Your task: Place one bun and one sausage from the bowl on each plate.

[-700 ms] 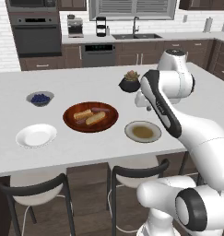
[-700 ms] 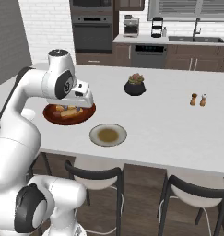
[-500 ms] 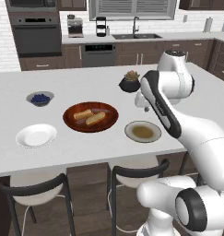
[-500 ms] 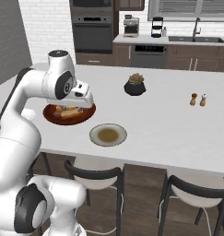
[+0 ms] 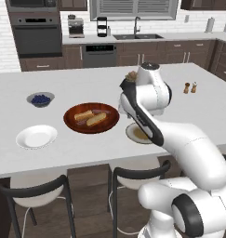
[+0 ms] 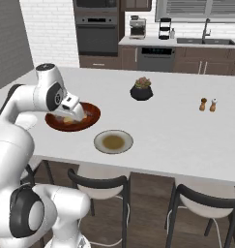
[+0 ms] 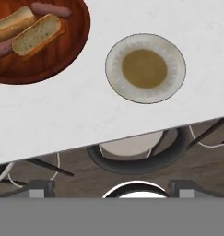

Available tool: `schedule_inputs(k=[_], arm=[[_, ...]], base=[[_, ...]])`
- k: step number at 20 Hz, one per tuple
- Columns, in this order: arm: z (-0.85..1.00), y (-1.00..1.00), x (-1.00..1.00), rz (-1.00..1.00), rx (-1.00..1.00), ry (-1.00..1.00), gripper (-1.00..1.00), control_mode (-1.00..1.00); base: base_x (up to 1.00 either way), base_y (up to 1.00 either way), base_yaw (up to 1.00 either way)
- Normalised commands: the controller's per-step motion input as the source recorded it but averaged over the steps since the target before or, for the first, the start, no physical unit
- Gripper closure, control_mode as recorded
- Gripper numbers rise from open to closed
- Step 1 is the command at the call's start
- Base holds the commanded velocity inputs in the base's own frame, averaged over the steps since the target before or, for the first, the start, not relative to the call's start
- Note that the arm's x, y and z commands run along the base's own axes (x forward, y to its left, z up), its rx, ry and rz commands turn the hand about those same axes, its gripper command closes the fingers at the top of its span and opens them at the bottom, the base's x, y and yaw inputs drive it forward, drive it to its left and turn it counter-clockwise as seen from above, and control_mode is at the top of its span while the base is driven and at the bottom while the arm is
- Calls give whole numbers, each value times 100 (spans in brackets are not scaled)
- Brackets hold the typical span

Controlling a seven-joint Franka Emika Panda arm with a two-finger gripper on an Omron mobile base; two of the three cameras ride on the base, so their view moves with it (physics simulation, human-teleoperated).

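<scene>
The reddish-brown wooden bowl [image 5: 91,126] holds two golden buns [image 5: 84,115] [image 5: 96,119] side by side. In the hand view the bowl [image 7: 49,60] sits at the upper left, with buns [image 7: 37,34] [image 7: 11,24] and two dark sausages [image 7: 51,9] [image 7: 2,49] in it. The cream-rimmed plate [image 7: 145,67] with a tan centre lies bare to its right. The white plate [image 5: 36,136] lies bare left of the bowl. My gripper [image 7: 112,188] is open, fingertips [image 7: 39,186] wide apart, high above the counter's front edge. In the right base view the gripper [image 6: 70,114] appears in front of the bowl's near side.
A small grey bowl of blue berries [image 5: 40,98] stands behind the white plate. A dark plant pot [image 6: 141,90] and salt and pepper shakers [image 6: 208,104] stand farther back. Black stools [image 6: 104,186] are tucked under the counter's front edge.
The arm has swung left and lower, bringing the hand over the counter's front edge. Bowl, plates and food have not moved.
</scene>
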Motion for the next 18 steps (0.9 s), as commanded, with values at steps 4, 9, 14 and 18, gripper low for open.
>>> schedule_inputs(k=[4,9,14,18], arm=[[-11,29,37,-30,4,0,-100,-100],[-2,9,35,-23,3,0,-100,-100],[-15,4,42,-10,0,0,-100,-100],[-22,0,41,-3,0,0,-100,-100]], base=[[0,0,0],[0,0,0],[0,0,0],[0,0,0]])
